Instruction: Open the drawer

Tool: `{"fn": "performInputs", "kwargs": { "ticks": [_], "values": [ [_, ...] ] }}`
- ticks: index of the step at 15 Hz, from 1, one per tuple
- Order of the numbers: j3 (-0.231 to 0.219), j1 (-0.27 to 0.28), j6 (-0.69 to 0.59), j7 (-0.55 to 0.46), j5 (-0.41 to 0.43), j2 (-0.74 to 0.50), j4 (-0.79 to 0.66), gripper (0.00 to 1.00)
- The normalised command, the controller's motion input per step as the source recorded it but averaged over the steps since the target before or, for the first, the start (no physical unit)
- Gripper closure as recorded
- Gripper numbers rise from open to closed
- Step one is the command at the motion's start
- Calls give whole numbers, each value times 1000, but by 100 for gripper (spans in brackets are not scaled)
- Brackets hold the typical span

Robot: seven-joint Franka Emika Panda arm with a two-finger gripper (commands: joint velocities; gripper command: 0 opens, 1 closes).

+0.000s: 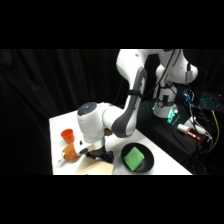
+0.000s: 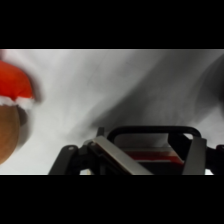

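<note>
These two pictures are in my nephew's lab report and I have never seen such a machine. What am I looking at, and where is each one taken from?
The white machine is a robot arm bolted beside a white table. The side view comes from a fixed camera looking across the table; the wrist view comes from a camera on the arm's wrist, looking past its gripper.

On the table sit a black plate with a green sponge, an orange cup, and a tan piece at the front edge, probably the drawer it is meant to open. The gripper is down by that piece. Whether it holds anything cannot be told; the wrist view is too close to show.
</note>
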Motion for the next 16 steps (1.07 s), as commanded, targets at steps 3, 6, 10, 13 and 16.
{"fn": "performInputs", "kwargs": {
  "ticks": [3,6,10,13,16],
  "values": [
    [-73,-27,196,135,-235,-40,-121,0],
    [-94,-52,218,144,-247,-103,-223,0],
    [-94,-83,220,148,-241,-139,-288,0],
    [-103,-76,210,143,-252,-223,-355,0],
    [-100,-85,189,118,-247,-307,-400,0]
  ]
}}
